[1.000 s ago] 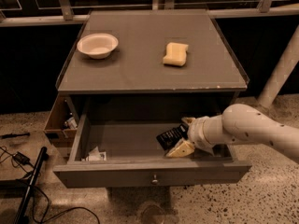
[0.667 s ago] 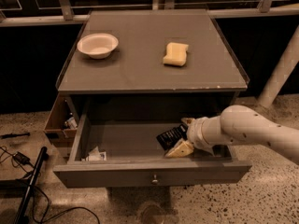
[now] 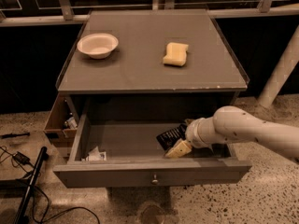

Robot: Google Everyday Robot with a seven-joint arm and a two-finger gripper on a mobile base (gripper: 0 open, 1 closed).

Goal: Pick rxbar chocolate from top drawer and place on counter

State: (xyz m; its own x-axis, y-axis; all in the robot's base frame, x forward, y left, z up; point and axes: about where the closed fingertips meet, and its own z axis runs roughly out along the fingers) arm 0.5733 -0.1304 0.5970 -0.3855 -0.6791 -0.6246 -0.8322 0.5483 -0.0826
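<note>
The top drawer [image 3: 149,176] is pulled open below the counter [image 3: 140,64]. The rxbar chocolate [image 3: 169,136], a black wrapper bar with white print, lies tilted in the right half of the drawer. My gripper [image 3: 176,144] reaches in from the right on the white arm [image 3: 243,129], down inside the drawer and right against the bar's near right edge. The arm hides the right end of the bar and the drawer's right corner.
A white bowl [image 3: 97,45] and a yellow sponge [image 3: 175,54] sit on the counter. A small white paper scrap [image 3: 95,155] lies in the drawer's front left corner. A brown cardboard box [image 3: 58,122] stands left of the drawer. Cables and a black pole [image 3: 29,185] lie on the floor at left.
</note>
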